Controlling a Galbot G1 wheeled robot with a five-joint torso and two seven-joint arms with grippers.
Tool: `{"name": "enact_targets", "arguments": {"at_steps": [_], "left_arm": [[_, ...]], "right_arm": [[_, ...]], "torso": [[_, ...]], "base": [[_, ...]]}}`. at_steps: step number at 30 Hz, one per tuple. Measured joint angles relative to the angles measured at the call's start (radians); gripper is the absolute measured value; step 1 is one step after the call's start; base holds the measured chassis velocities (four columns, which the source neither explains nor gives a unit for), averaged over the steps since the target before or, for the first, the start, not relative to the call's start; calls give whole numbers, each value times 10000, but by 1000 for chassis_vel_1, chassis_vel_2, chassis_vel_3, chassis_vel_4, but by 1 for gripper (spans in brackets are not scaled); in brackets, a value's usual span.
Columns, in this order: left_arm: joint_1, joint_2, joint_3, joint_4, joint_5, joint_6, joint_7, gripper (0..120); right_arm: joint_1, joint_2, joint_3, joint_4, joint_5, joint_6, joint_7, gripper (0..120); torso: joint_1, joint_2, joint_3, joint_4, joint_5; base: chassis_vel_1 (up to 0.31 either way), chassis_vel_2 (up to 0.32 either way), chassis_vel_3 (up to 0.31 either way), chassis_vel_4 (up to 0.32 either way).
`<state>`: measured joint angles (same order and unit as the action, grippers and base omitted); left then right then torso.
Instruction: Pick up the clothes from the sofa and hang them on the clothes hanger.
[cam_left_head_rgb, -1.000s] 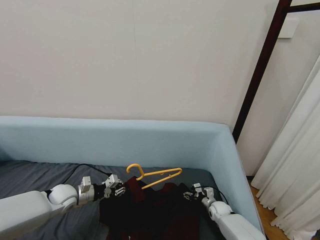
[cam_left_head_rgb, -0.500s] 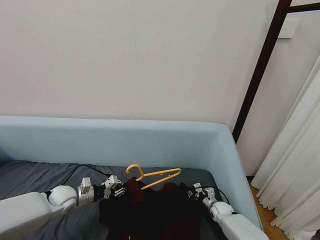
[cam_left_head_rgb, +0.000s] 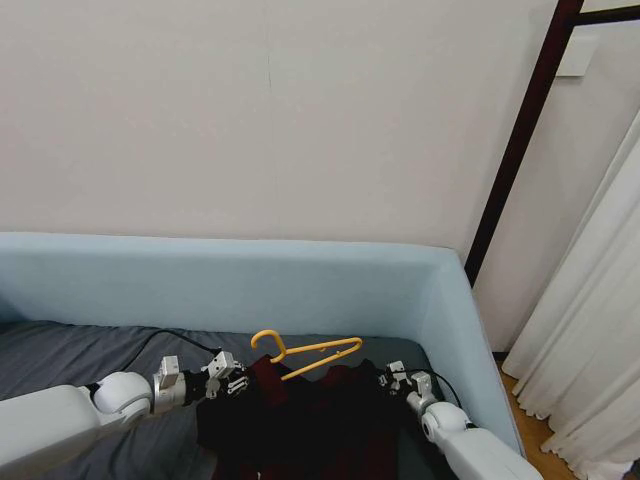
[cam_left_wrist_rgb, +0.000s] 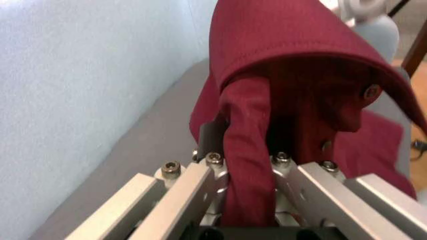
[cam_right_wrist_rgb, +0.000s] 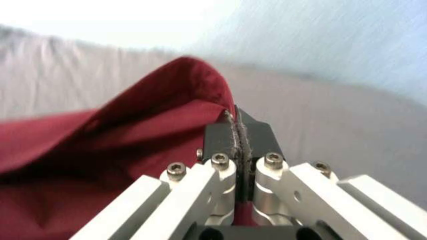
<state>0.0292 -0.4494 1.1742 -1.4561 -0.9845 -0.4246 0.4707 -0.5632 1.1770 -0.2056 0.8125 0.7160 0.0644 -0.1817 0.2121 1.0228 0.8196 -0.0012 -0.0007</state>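
A dark red shirt (cam_left_head_rgb: 320, 420) lies spread on the grey sofa seat (cam_left_head_rgb: 70, 350), with a yellow hanger (cam_left_head_rgb: 305, 352) resting at its collar. My left gripper (cam_left_head_rgb: 236, 381) is shut on the shirt's left collar edge; in the left wrist view a fold of red cloth (cam_left_wrist_rgb: 247, 150) is pinched between the fingers (cam_left_wrist_rgb: 187, 200). On the shirt's right edge my right gripper (cam_left_head_rgb: 388, 378) is shut, and the right wrist view has the red fabric (cam_right_wrist_rgb: 133, 135) clamped in the closed black pads (cam_right_wrist_rgb: 240, 140).
The light blue sofa back (cam_left_head_rgb: 250, 285) runs behind the shirt and a side wall (cam_left_head_rgb: 455, 330) closes the right. A dark wooden post (cam_left_head_rgb: 515, 150) and white curtains (cam_left_head_rgb: 590, 330) stand at the right. Behind everything is a bare wall.
My right gripper has lifted slightly toward the sofa back, and the shirt's right edge has risen a little with the right gripper. The hanger stays nearly in place.
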Motion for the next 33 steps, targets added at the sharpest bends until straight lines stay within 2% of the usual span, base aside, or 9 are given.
{"name": "enact_targets", "arguments": {"at_steps": [5,9,10,15,17,19,22,26,33], "left_arm": [[-184,69,89,24,53,-13,141,1],[-138,124,88,-52,283,-14,178,1],[-138,124,88,-52,283,-14,178,1],[33,161,-21,-48,635,-14,188,1],[43,154,-36,-36,668,-14,180,1],[44,81,-99,0,680,-13,123,1],[7,-1,-121,39,644,12,86,1],[-161,-394,-43,88,546,194,-18,1],[-226,-688,145,66,511,338,-31,1]], "right_arm": [[-164,-544,56,1010,-145,-27,382,0],[-451,-1182,186,2697,-61,-278,1005,0],[-451,-1182,186,2697,-61,-278,1005,0],[-996,-2122,360,5153,490,-866,1580,0],[-1130,-2306,417,5638,617,-991,1692,0],[-1410,-2623,550,6551,825,-1178,1865,0],[-1663,-2887,676,7229,979,-1303,1991,0],[-2300,-3554,1051,9058,1401,-1673,2329,0],[-2699,-4093,1413,10426,1717,-1967,2646,0]], "torso": [[0,0,0,-1,2],[0,0,0,-1,0],[0,0,0,-1,0],[0,0,0,1,1],[0,0,0,1,0],[0,0,0,1,0],[0,0,0,0,2],[0,1,0,-2,0],[0,0,0,-1,-1]], "base": [[0,0,0,0],[0,0,0,0],[0,0,0,0],[0,0,0,0],[0,0,0,0],[0,0,0,0],[0,0,0,0],[0,0,0,0],[0,0,0,0]]}}
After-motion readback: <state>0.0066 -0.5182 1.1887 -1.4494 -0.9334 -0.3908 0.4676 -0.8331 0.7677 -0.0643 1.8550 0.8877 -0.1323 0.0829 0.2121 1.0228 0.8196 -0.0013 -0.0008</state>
